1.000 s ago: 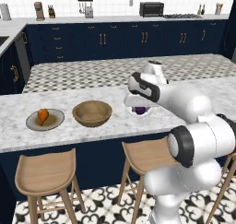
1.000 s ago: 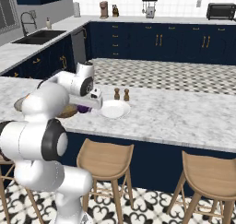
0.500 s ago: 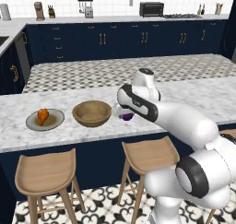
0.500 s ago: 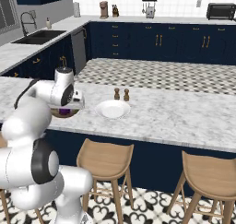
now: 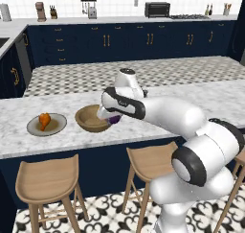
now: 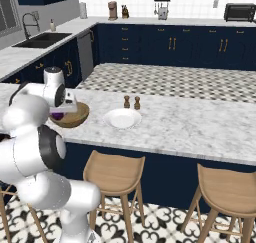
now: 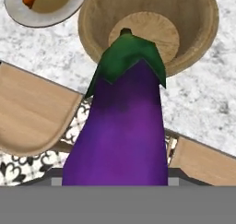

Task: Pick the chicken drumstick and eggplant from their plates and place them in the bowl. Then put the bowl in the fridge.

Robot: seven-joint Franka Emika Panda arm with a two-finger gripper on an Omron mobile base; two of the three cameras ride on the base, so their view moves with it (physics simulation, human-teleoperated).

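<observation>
My gripper (image 5: 111, 118) clamps dark purple eggplant (image 7: 120, 126), frame centre, beside empty light-brown wooden bowl (image 7: 148, 27); orange-brown chicken drumstick (image 5: 44, 120) remains on grey plate (image 5: 34, 128); fridge step pending.

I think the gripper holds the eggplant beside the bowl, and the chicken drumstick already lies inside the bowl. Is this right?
Not quite: the chicken drumstick still lies on its grey plate; the hand view shows the bowl empty. The gripper does hold the eggplant beside the bowl.

No legible text, label, brand, number or sign on any surface here.
</observation>
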